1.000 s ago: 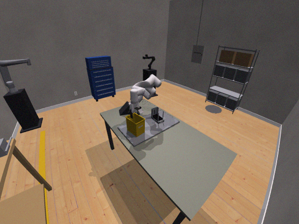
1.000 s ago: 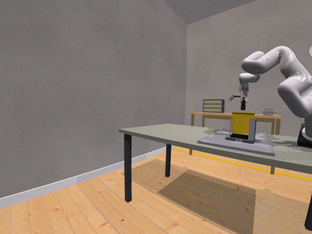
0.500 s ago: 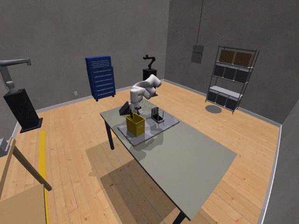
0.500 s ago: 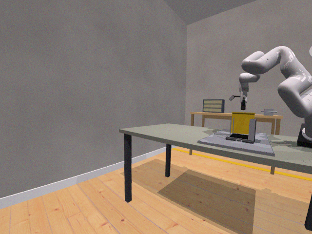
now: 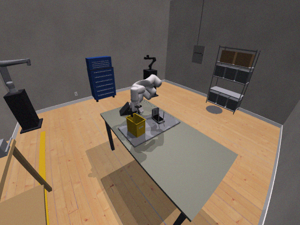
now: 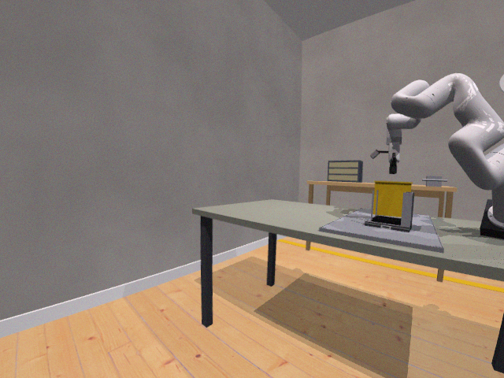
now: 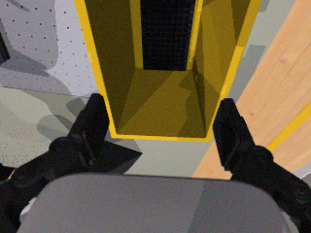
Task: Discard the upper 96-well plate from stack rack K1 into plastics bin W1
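The gripper is held wide open and empty just above the bin, placed so a release falls inside; the plate is seen lying flat within, judged below the rim; the rack is kept apart.

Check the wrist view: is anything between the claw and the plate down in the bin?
Nothing. The open claw hangs over the yellow bin, and the black plate lies flat inside on the bottom, with only the bin's bare interior between them.
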